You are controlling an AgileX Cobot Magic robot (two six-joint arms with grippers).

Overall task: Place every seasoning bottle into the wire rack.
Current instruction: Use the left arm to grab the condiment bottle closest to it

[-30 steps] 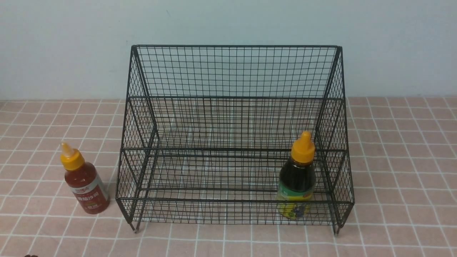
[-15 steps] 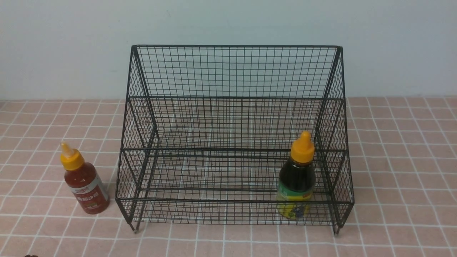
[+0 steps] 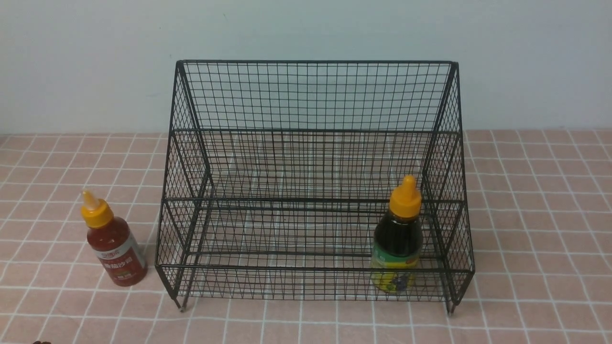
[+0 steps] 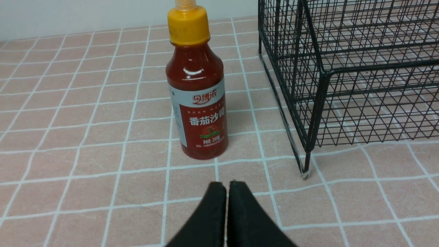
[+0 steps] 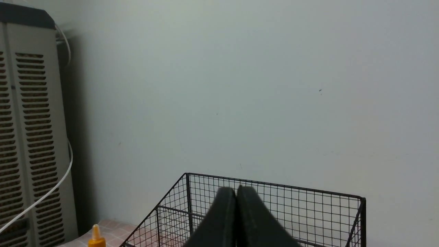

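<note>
The black wire rack [image 3: 315, 95] stands mid-table against the wall. The rounder dark-sauce bottle [image 3: 398, 239] with green-yellow label stands upright in the rack's lower front tier at the right. The slim red-sauce bottle [image 3: 114, 246] stands upright on the cloth just left of the rack; in the left wrist view it [image 4: 199, 92] is straight ahead of my left gripper [image 4: 226, 185], which is shut, empty and a short way off. My right gripper [image 5: 236, 190] is shut and empty, raised, facing the rack's back wall [image 5: 308, 209]. Neither gripper shows in the front view.
A pink checked cloth [image 3: 526, 215] covers the table. The pale wall is close behind the rack. A beige vented appliance [image 5: 24, 137] with a white cable stands off to the left in the right wrist view.
</note>
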